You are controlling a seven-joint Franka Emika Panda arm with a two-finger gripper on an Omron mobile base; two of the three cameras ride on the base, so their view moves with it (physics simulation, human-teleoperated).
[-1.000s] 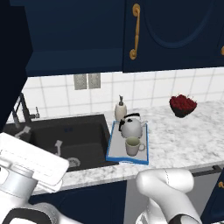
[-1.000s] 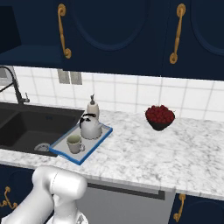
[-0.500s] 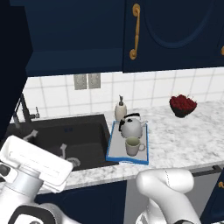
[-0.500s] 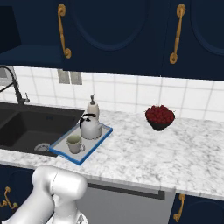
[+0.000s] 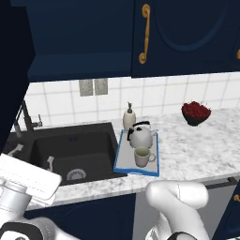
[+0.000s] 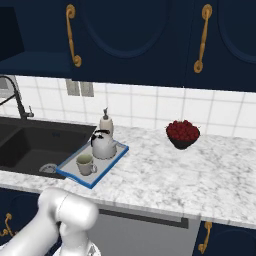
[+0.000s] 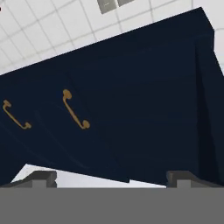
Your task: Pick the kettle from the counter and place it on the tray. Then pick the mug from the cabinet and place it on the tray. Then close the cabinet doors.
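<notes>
The silver-grey kettle point(image 5: 140, 136) point(image 6: 103, 146) stands on the blue-rimmed tray point(image 5: 123, 158) point(image 6: 106, 164), at its far end. The beige mug point(image 5: 142, 157) point(image 6: 85, 164) sits on the tray just in front of it. The tray rests on the marble counter point(image 5: 197, 145) point(image 6: 165, 175) beside the sink. In the hand view my gripper point(image 7: 113, 179) is open and holds nothing; it looks at the navy cabinet doors point(image 7: 131, 113) and two gold handles. The cabinet point(image 5: 79, 42) stands open on its left side, with one door point(image 5: 11, 70) swung out at the left edge.
A black sink point(image 5: 70, 150) point(image 6: 25, 145) with a faucet point(image 5: 23, 122) point(image 6: 17, 97) lies left of the tray. A beige soap dispenser point(image 5: 129, 117) point(image 6: 105, 122) stands behind the kettle. A dark bowl of red fruit point(image 5: 196, 112) point(image 6: 182, 132) sits to the right.
The white hand at the lower left of the left base view has turned and shifted a little. Kettle, mug and tray have not moved.
</notes>
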